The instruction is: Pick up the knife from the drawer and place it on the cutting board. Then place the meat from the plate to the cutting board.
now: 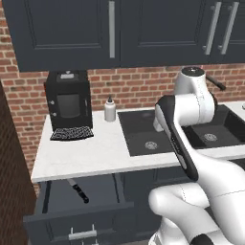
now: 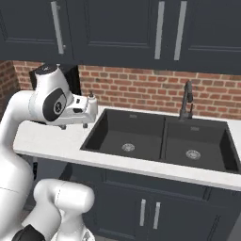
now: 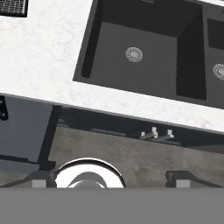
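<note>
The drawer (image 1: 79, 213) stands pulled open under the white counter (image 1: 91, 153) at the lower left. In it lies the knife (image 1: 79, 190), black handle toward the drawer front and blade toward the back. My gripper (image 2: 73, 126) hangs over the floor in front of the counter, fingers pointing down, open and empty. In the hand view its tips (image 3: 111, 179) stand wide apart, and the drawer (image 3: 22, 131) shows at the left edge, below the counter. The cutting board, the meat and the plate are out of view.
A black coffee machine (image 1: 69, 100) and a small white bottle (image 1: 110, 110) stand at the back of the counter. The dark double sink (image 2: 155, 136) with its faucet (image 2: 187, 100) lies to the right. Dark upper cabinets (image 1: 110, 33) hang above. A brick wall (image 1: 12, 191) flanks the drawer's left.
</note>
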### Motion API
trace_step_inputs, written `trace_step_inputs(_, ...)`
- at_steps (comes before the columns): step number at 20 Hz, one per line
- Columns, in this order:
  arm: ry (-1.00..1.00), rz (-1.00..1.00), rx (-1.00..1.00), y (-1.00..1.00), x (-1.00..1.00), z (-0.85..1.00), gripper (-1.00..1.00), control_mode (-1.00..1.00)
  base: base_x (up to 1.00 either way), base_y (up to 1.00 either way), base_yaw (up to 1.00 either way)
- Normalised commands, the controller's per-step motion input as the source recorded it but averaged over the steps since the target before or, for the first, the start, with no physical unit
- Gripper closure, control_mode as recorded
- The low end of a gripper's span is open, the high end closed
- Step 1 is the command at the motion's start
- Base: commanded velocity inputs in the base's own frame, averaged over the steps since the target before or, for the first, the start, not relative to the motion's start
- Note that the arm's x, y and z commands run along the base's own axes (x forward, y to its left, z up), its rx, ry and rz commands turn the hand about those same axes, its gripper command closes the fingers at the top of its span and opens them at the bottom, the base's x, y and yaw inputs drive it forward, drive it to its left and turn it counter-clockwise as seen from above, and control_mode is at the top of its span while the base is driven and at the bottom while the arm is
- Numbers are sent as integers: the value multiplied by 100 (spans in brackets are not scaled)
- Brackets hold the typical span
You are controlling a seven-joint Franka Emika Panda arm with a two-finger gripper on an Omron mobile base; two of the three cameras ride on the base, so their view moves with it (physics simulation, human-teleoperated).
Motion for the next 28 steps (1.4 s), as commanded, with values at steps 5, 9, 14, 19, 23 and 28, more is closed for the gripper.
trace_step_inputs(5, 0, 0, 0, 0, 0, 0, -100, 100, -8, -95, 39)
trace_step_inputs(9, 0, 0, 0, 0, 0, 0, -100, 100, -22, -16, 90)
trace_step_inputs(14, 0, 0, 0, 0, 0, 0, -100, 100, -17, 0, 100)
trace_step_inputs(19, 0, 0, 0, 0, 0, 0, -100, 100, -20, -2, 97)
trace_step_inputs(23, 0, 0, 0, 0, 0, 0, -100, 100, -30, -54, 76)
trace_step_inputs(28, 0, 0, 0, 0, 0, 0, -100, 100, -10, -51, 29)
